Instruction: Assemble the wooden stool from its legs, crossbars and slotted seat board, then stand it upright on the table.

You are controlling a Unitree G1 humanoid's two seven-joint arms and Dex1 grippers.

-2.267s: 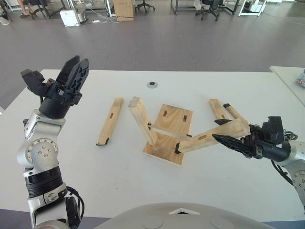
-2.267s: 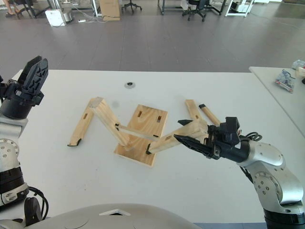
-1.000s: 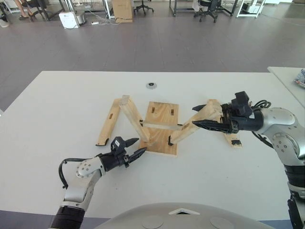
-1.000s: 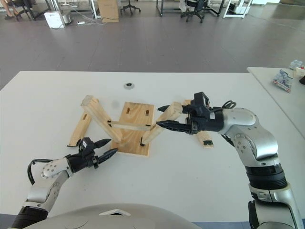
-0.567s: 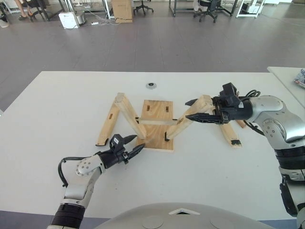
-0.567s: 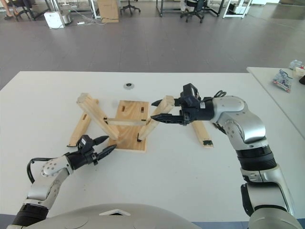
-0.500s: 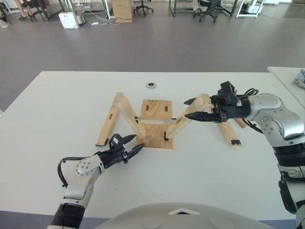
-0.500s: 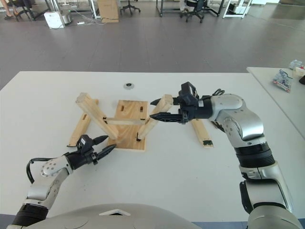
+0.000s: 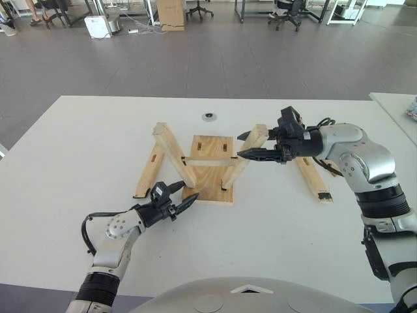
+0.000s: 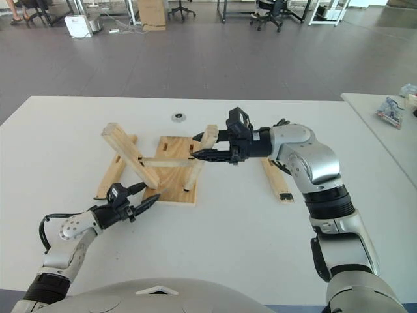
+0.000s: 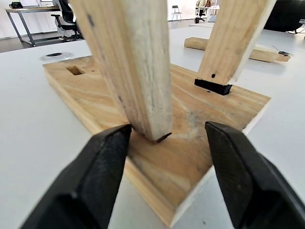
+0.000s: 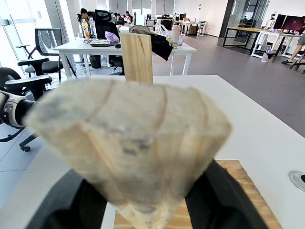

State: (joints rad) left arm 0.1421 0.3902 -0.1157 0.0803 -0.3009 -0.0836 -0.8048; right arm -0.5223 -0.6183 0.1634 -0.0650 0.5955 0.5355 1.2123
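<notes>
The slotted seat board lies flat on the white table. Two legs joined by a crossbar stand slanted on it: the left leg and the right leg. My right gripper is shut on the right leg near its top end. Low on the table, my left gripper is open at the board's near corner. Its fingers straddle the left leg's foot without touching it.
One loose leg lies left of the board and another lies to its right, under my right arm. A small metal disc sits behind the board. A second table's corner is at far right.
My left arm came down from the raised position to the board's near corner. My right gripper has swung the right leg's top leftward, so the frame stands steeper over the board.
</notes>
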